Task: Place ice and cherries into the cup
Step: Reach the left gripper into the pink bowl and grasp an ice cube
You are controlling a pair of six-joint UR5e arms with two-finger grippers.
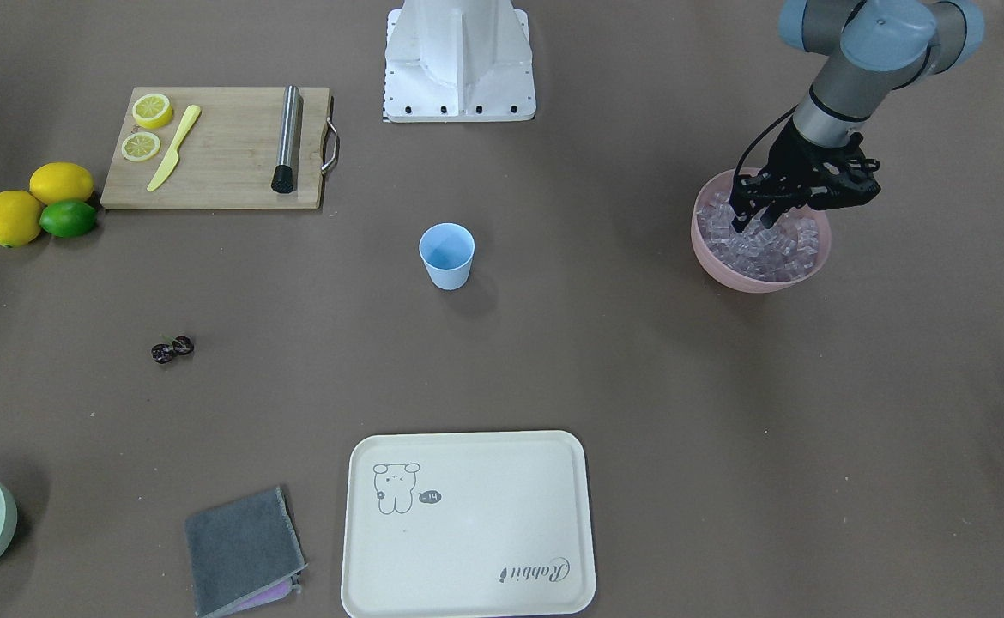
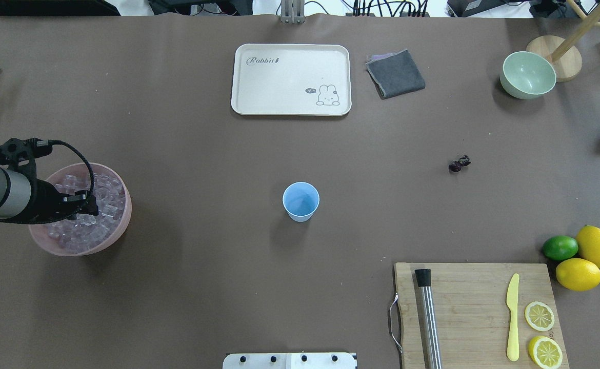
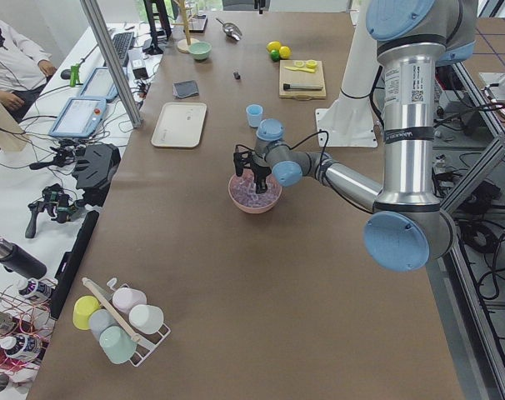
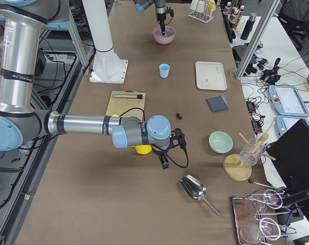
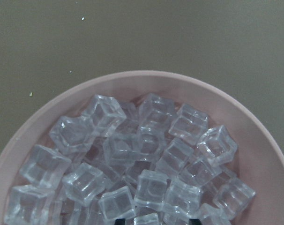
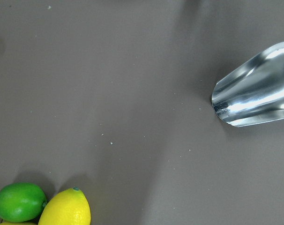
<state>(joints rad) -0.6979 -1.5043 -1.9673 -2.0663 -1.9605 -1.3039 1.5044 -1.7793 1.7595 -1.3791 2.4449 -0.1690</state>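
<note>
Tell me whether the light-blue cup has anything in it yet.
Empty. The overhead view shows the light-blue cup's bare bottom; the ice lies in the pink bowl, the cherries on the table.

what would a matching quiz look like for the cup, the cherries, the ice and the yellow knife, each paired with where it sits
Things:
1. cup
2. cherries
3. ice
4. yellow knife

Places:
A. lying on the wooden cutting board
B. heaped in the pink bowl
C. upright and empty, near the middle of the table
D. loose on the bare table, apart from every dish

Pairs: 1-C, 2-D, 3-B, 4-A
</note>
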